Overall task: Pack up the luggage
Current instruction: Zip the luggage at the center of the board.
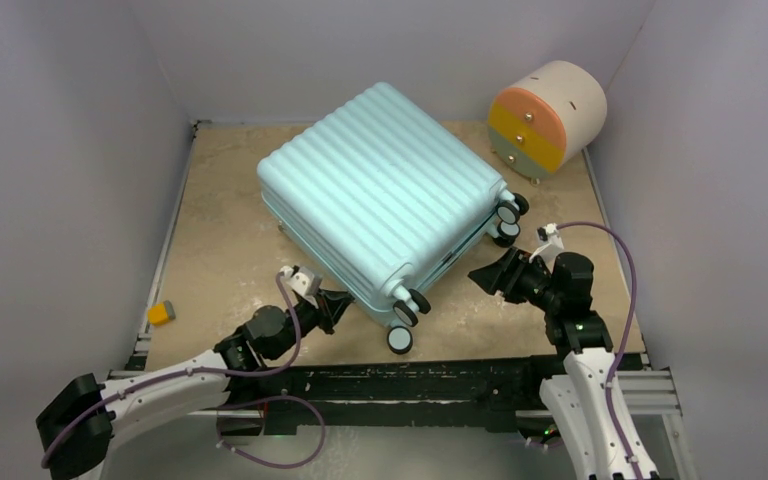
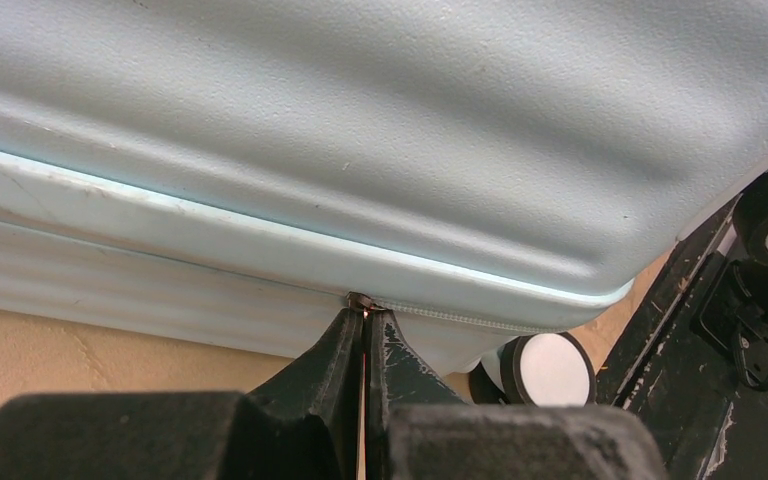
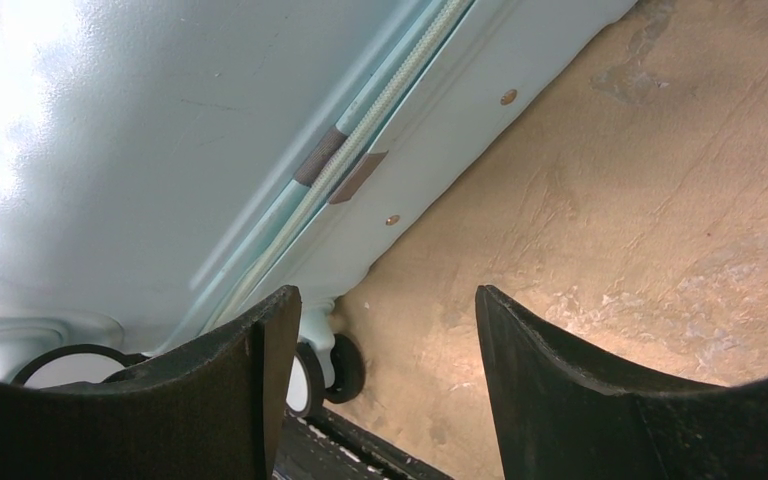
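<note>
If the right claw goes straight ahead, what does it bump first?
Probably the suitcase, low on its side by the wheels. The open right gripper points at it, though depth is unclear.

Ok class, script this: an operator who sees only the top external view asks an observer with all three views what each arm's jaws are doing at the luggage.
Operator: Are the left jaws gripping anything?
Observer: Yes. They are shut on a small metal tab at the zip of the luggage.
Operator: And the right jaws?
Observer: Open beside the luggage's seam, with only bare table between them.
</note>
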`<state>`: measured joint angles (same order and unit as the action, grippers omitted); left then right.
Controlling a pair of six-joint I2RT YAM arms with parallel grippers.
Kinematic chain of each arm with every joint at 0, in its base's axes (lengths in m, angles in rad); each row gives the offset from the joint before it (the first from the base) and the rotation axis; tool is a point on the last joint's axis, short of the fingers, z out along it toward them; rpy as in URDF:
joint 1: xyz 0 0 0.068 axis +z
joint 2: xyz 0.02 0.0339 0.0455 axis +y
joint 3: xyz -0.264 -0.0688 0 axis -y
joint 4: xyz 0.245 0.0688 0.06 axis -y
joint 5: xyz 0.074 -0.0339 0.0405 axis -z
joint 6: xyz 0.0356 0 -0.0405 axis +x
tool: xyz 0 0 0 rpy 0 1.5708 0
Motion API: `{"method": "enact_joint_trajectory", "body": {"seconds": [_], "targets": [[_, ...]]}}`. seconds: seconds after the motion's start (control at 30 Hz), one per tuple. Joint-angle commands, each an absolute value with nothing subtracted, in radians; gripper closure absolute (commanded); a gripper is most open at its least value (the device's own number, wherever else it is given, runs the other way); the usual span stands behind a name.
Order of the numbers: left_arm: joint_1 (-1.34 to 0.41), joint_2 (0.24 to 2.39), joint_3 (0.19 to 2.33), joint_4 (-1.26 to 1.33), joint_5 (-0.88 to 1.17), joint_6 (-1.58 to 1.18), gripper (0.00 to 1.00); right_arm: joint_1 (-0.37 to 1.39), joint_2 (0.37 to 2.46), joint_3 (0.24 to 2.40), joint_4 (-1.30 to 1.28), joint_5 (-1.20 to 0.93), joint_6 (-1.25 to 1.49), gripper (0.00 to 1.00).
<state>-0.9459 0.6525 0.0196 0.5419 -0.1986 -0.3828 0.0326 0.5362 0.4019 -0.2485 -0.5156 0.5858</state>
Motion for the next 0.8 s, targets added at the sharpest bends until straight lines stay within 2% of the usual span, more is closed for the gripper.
{"method": "enact_joint_trajectory", "body": {"seconds": [0.0, 0.23, 0.77], "targets": [[-0.963, 0.599, 0.064, 0.345, -0.244, -0.401, 1.0, 0.036, 0.524, 0.451, -0.226, -0.505, 0.609, 0.33], [-1.066, 0.593, 0.142, 0.166, -0.268, -0.449, 1.0, 0.037, 0.529, 0.45, -0.205, -0.504, 0.637, 0.33], [-1.39, 0.716, 0.296, 0.054, -0.425, -0.462, 1.0, 0.037, 0.523, 0.478, -0.185, -0.571, 0.629, 0.33]]}}
